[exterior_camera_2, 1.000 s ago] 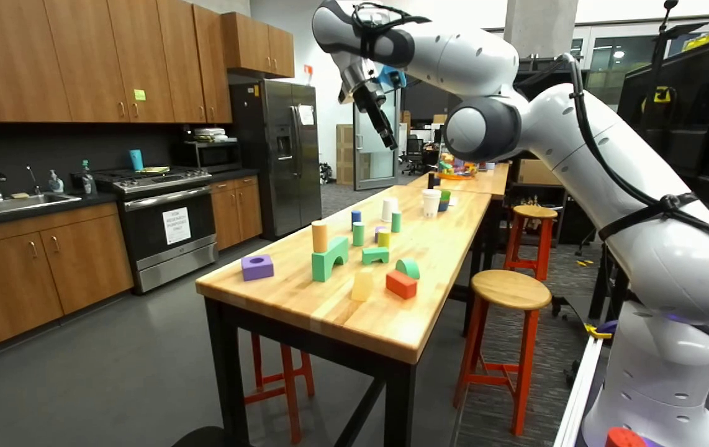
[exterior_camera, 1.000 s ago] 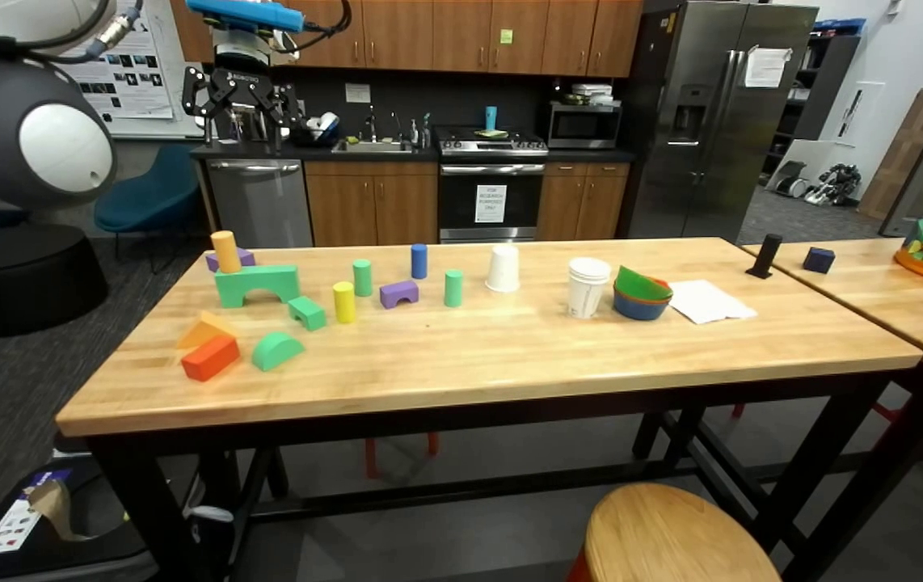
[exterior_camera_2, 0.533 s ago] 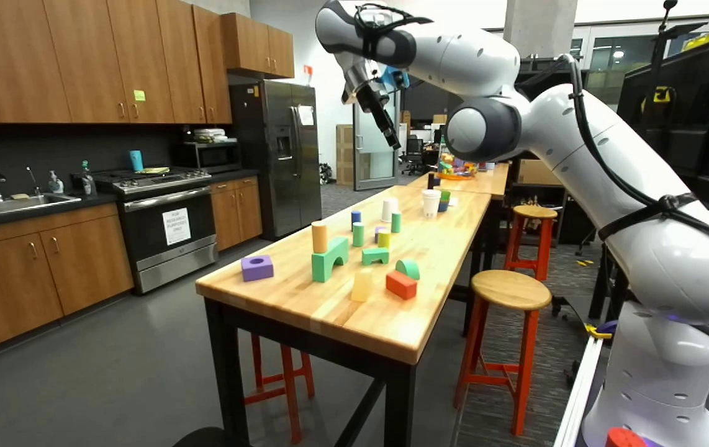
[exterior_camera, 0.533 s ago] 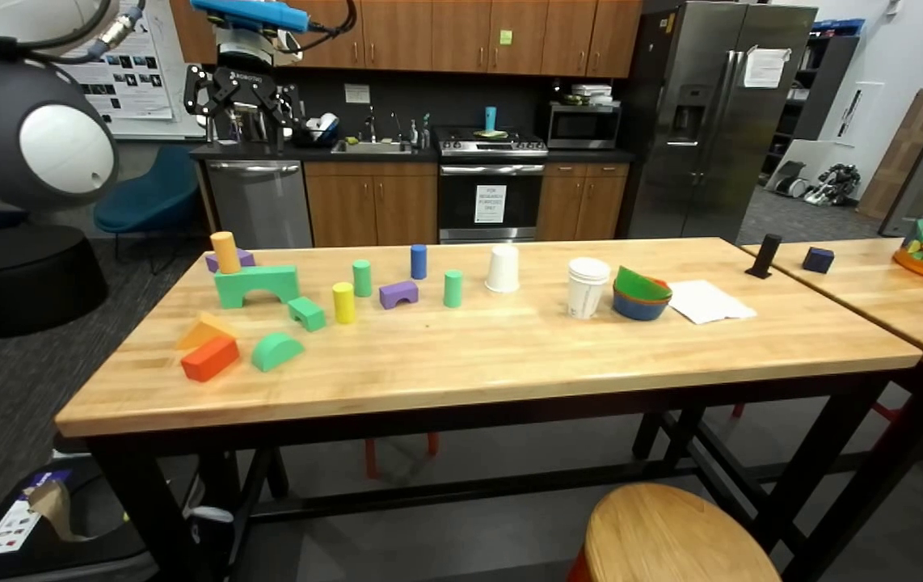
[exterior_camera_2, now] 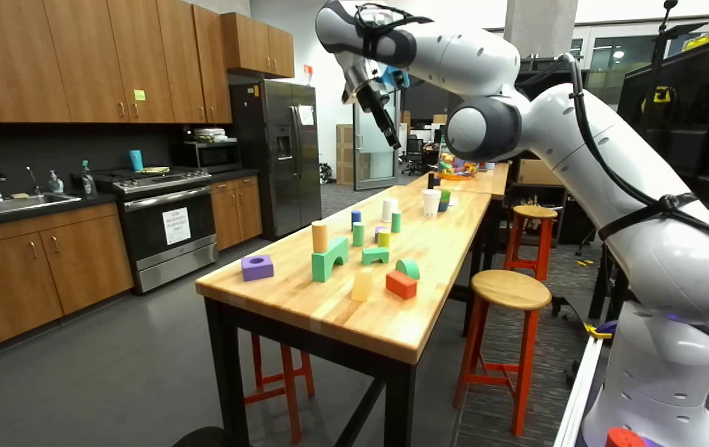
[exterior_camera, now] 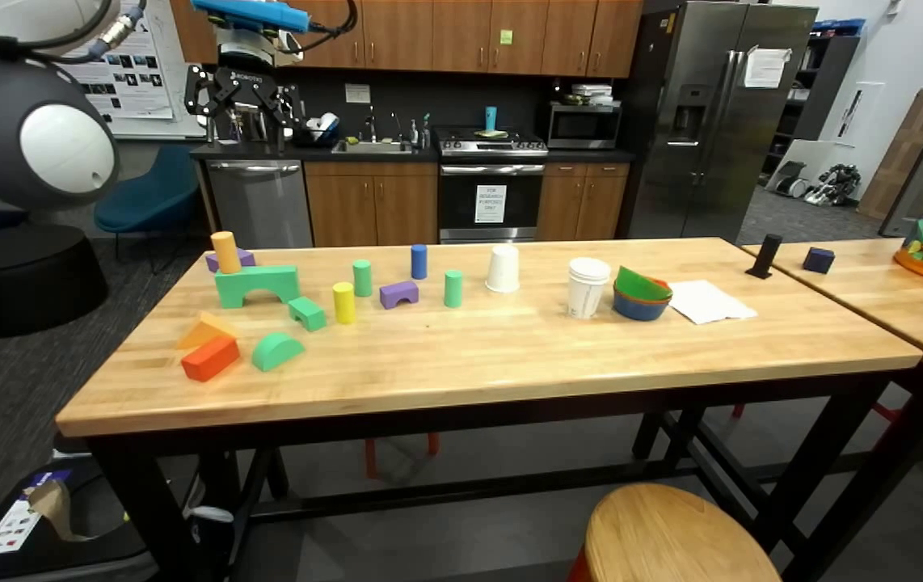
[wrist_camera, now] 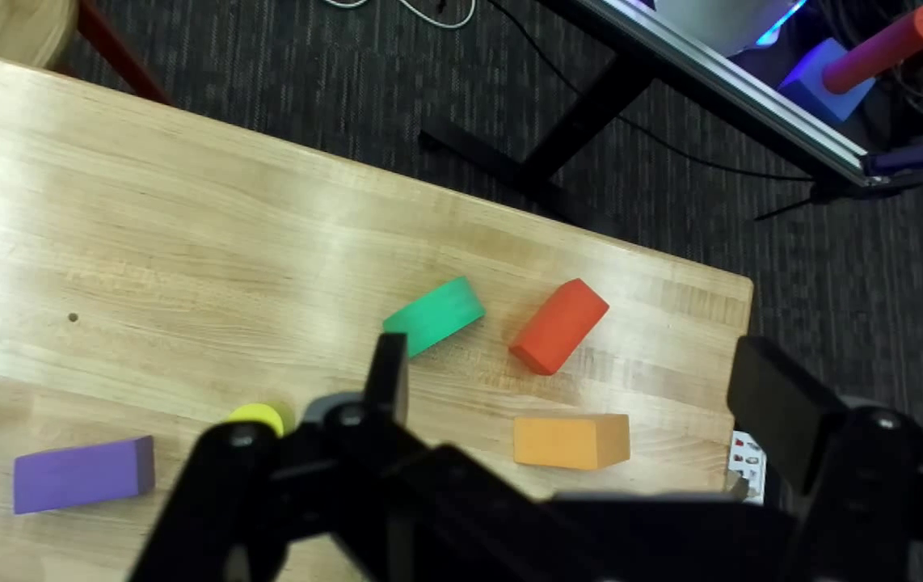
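Observation:
High over the table's end, my gripper (wrist_camera: 573, 356) stands open with its fingers wide apart and nothing between them. It hangs well above the blocks, as both exterior views confirm. Seen between the fingers in the wrist view are a red block (wrist_camera: 558, 327) and an orange wedge (wrist_camera: 558, 441) on the wood below. A green half-round (wrist_camera: 433, 315) is partly covered by one finger. The yellow cylinder (wrist_camera: 258, 416) is mostly hidden by the gripper, and a purple bridge block (wrist_camera: 82, 475) lies farther out. An orange cylinder (exterior_camera: 225, 252) stands upright on a green arch (exterior_camera: 258, 285).
A purple block with a hole (exterior_camera_2: 257, 267) sits near the table corner. Along the table stand a blue cylinder (exterior_camera: 419, 262), green cylinders (exterior_camera: 453, 288), a white upturned cup (exterior_camera: 503, 268), stacked paper cups (exterior_camera: 587, 287), and bowls (exterior_camera: 640, 295) beside white paper (exterior_camera: 708, 301).
Within the first half second my gripper shifts slightly to the right in both exterior views, then holds still. The blocks and cups have not moved.

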